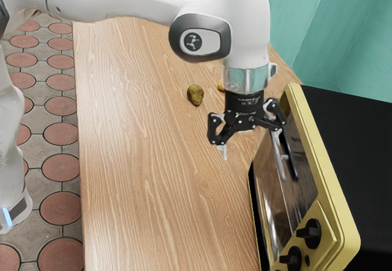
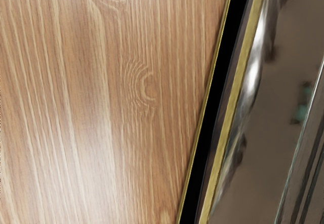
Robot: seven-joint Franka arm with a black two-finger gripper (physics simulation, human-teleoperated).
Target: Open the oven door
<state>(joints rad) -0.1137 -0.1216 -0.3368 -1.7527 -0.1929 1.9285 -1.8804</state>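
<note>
My gripper (image 1: 254, 153) is open in the exterior view, pointing down over the table beside the oven's front. One fingertip hangs over the wood; the other is close to the oven door (image 1: 272, 200), near its dark upper bar, and contact cannot be told. Nothing is held between the fingers. The yellow-framed oven (image 1: 343, 194) has a black body, and its glassy door looks upright in the front. In the wrist view, the reflective door (image 2: 273, 117) lies beyond a yellow edge and a black strip.
Black knobs (image 1: 309, 233) sit on the oven's front at the near end. A brownish-green pear (image 1: 195, 94) and a small yellow fruit (image 1: 221, 86) lie behind the gripper on the wooden table (image 1: 141, 160). A teal wall (image 1: 331, 26) rises behind the oven.
</note>
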